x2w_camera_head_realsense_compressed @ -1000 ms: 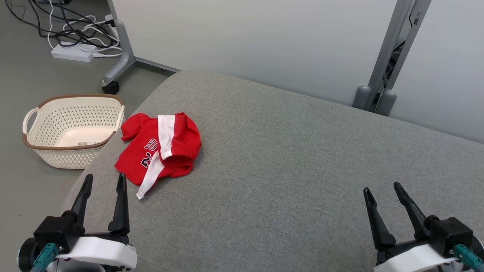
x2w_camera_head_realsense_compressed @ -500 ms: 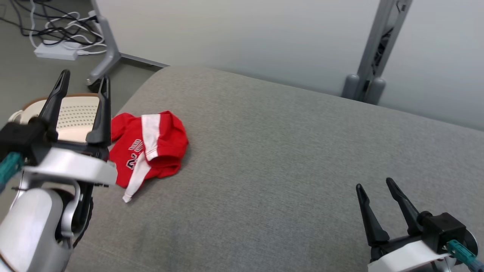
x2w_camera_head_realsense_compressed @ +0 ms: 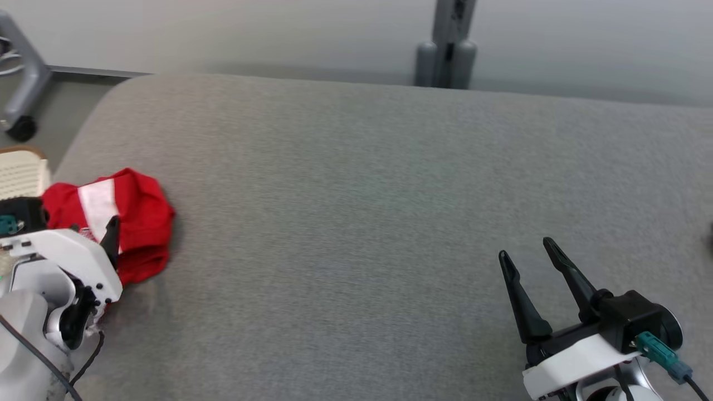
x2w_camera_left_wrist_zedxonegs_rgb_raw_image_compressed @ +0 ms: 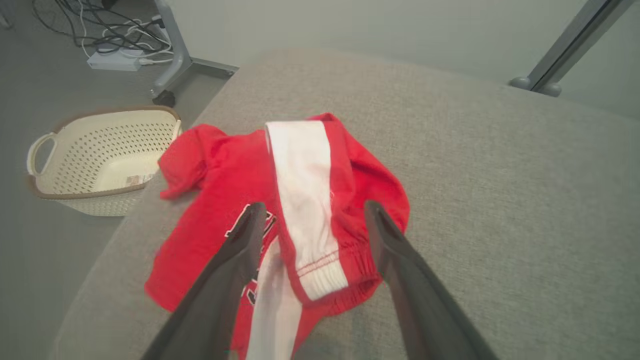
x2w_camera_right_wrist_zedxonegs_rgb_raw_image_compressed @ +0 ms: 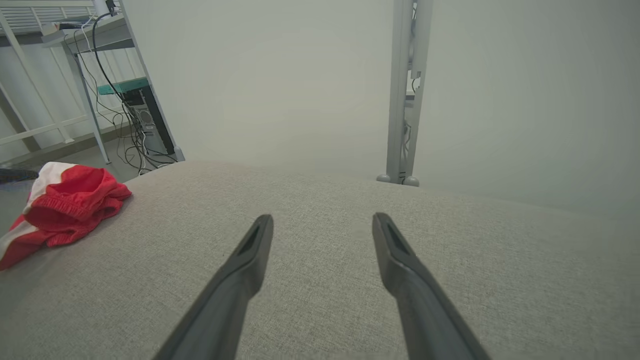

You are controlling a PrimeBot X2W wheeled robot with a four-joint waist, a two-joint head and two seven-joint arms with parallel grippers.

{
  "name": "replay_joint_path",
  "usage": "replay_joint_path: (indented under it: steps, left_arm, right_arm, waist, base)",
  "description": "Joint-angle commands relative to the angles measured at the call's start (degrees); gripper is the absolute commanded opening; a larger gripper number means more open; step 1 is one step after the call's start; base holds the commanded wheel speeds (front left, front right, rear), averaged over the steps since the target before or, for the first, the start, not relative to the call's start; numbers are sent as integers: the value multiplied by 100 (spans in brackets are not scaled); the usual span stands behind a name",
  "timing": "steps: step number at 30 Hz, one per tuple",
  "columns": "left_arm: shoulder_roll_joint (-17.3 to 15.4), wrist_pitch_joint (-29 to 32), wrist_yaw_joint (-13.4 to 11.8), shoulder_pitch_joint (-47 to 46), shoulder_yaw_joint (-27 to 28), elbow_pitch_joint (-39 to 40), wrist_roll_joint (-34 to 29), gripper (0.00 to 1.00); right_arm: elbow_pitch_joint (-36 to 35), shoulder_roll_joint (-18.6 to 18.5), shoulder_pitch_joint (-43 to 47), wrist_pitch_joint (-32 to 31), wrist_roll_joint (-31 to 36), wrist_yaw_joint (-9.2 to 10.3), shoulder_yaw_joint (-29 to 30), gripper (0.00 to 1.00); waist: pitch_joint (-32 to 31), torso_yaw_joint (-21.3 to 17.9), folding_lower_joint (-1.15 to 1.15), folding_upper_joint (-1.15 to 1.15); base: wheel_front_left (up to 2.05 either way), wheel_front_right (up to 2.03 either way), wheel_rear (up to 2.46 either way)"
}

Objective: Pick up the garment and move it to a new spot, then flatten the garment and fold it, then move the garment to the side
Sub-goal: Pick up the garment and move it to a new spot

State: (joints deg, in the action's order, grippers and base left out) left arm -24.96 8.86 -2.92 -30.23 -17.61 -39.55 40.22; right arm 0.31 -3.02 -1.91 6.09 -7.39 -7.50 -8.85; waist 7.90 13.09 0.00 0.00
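The garment is a crumpled red piece with a broad white stripe and dark lettering, lying near the left edge of the grey cushion. My left gripper hangs open just above it, its fingers straddling the white stripe and not touching the cloth as far as I can tell. In the head view the garment lies at the far left, partly behind my left wrist, with one dark finger over it. My right gripper stands open and empty over bare cushion at the lower right, far from the garment.
A cream perforated basket stands on the floor just left of the cushion's edge. Cables and a power strip lie beyond it by a wheeled grey leg. A pale wall and a grey post close off the back.
The head camera has swung, shifting the whole picture. My left arm moved lower and came over the garment, still open. The right gripper keeps its pose.
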Motion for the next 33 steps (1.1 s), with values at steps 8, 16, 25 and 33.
replay_joint_path:
  steps: [8,16,25,33]
  left_arm:
    - [-76,-76,352,-324,409,-1644,532,0]
    - [-311,-1475,268,-306,587,-1772,359,0]
    - [-147,-2273,-37,173,297,-434,-129,0]
    - [412,-1709,-461,770,-620,1826,-665,0]
  right_arm:
    - [97,-62,-237,166,-110,2,-40,100]
    - [179,-34,-212,307,-137,2,-16,100]
    - [258,-9,-168,414,-205,2,49,100]
    - [311,1,-207,429,-290,2,71,100]
  waist:
    - [496,-1086,0,0]
    - [313,-1596,0,0]
    - [-70,-2204,0,0]
    - [-199,-2465,0,0]
  base:
    - [0,0,0]
    - [0,0,0]
    - [0,0,0]
    - [0,0,0]
